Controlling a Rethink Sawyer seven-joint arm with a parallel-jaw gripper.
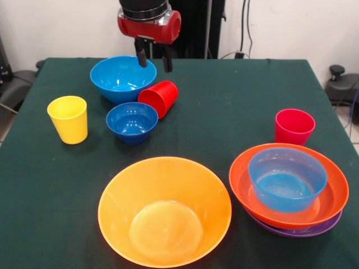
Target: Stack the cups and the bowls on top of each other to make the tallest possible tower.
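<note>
My gripper [154, 60] hangs open and empty at the table's far side, just above the rim of a large blue bowl [122, 78]. A red cup [159, 98] lies on its side against that bowl. A smaller dark blue bowl [132, 121] stands in front of them. A yellow cup [68, 119] stands upright at the left. A pinkish-red cup [294, 126] stands upright at the right. The tower [289, 188] is at the near right: a purple bowl [303, 230] lowest, a red-orange bowl [331, 190] in it, a blue bowl [287, 178] on top. A huge orange bowl [164, 210] sits near the front.
The table [224, 101] has a dark green cloth. Its edges show at the left, right and far side. Black gear stands off the table at the right edge [339, 84].
</note>
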